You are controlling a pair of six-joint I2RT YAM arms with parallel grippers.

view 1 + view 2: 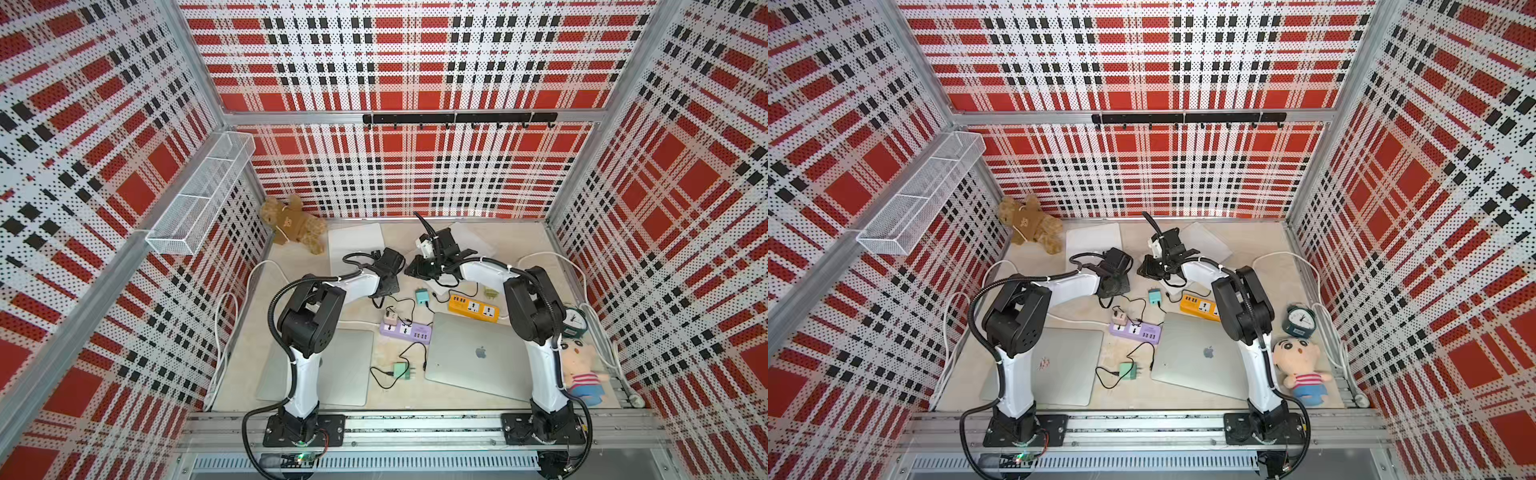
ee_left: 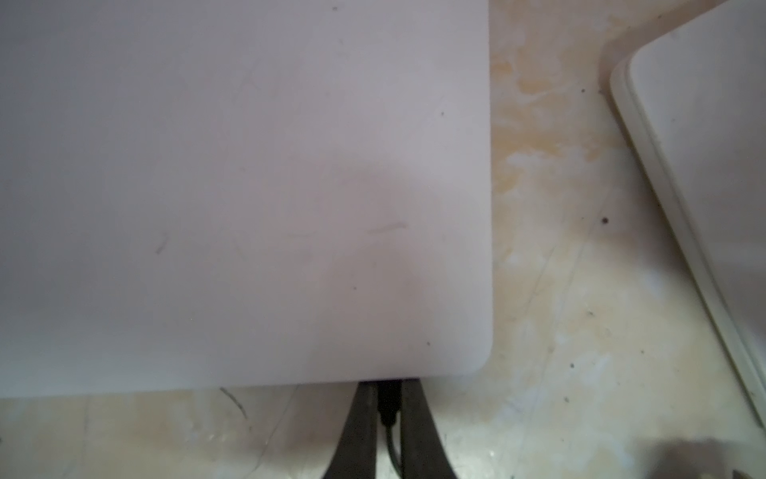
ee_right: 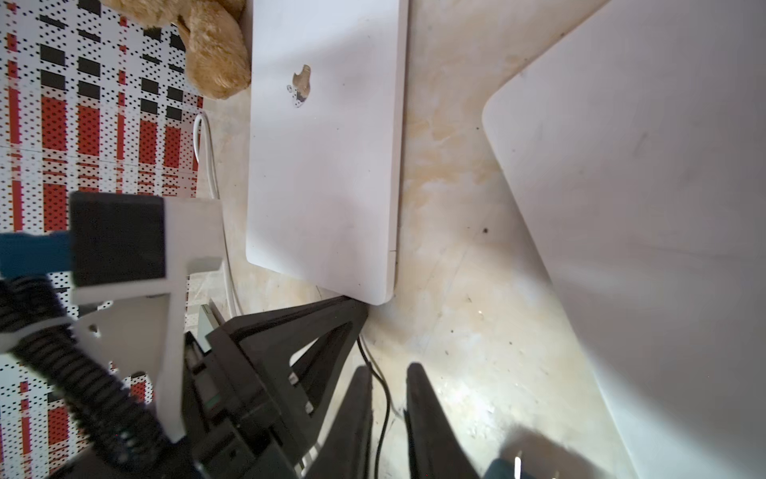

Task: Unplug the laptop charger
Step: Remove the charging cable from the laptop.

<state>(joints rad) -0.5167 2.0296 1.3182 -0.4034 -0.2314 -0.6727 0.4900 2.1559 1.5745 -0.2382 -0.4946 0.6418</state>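
Both arms (image 1: 305, 376) show white links (image 1: 1013, 382), black joints (image 1: 309, 316), ribbed black conduits (image 3: 83, 373), bolted base plates (image 1: 332, 428), tapered black fingers (image 2: 360, 427).

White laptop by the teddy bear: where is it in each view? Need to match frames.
In a top view: white laptop at the back, right of the teddy bear.
In a top view: same spot.
Left wrist: fills most of the frame, charger plug at its edge.
Right wrist: logo showing, bear at its far corner.
Shared landmark: angled white laptop beside it.
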